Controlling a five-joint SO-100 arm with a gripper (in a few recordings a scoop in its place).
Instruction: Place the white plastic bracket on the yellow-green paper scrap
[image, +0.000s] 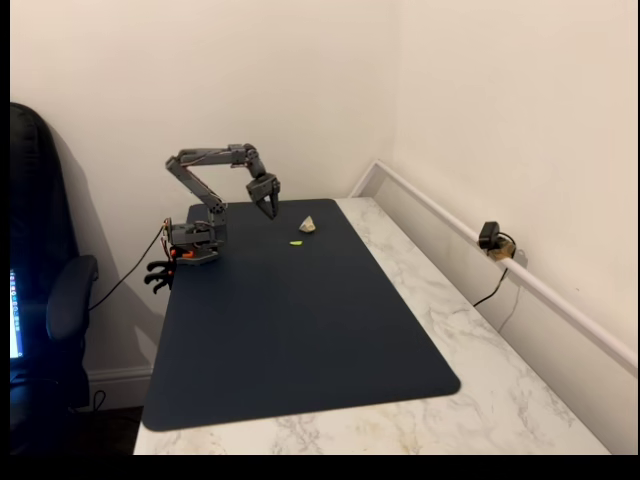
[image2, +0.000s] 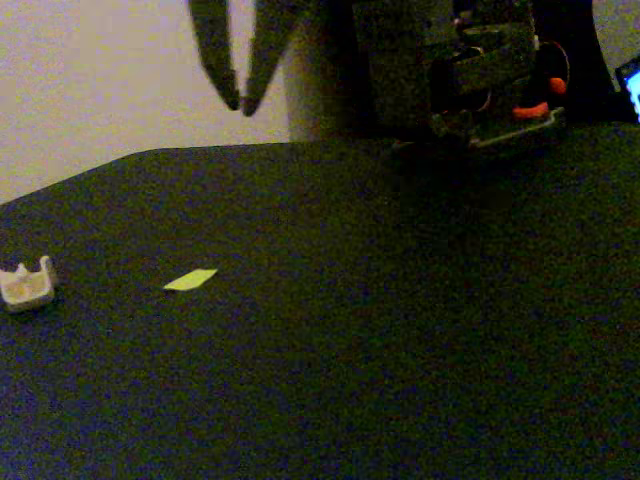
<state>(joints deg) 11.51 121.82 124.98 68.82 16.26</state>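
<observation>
**Inspection: approach to the bracket not yet made**

The gripper (image: 271, 211) hung in the air above the far end of the dark mat (image: 300, 330), carrying nothing. In the low fixed view its fingers (image2: 222, 60) pointed down with the tips almost meeting — a narrow gap at most, too narrow to straddle anything.

The white plastic bracket (image: 308, 225) sat on the mat, off to the right of the gripper in the high fixed view and below it. In the low view the bracket (image2: 27, 284) rested prongs up, near the mat's left edge. The yellow-green paper scrap (image: 297, 242) lay flat near the bracket, apart from it and on its nearer side; the low view put the scrap (image2: 190, 280) to the bracket's right.

Judgement: the step in hand was the reach and grasp. Done well, the jaws would be spread before descent, centred over the bracket, and closed gently — so small a piece would likely skid or tip if nudged by one finger first. The carry to the scrap looked short; a low release would suit, since the paper could shift easily.
</observation>
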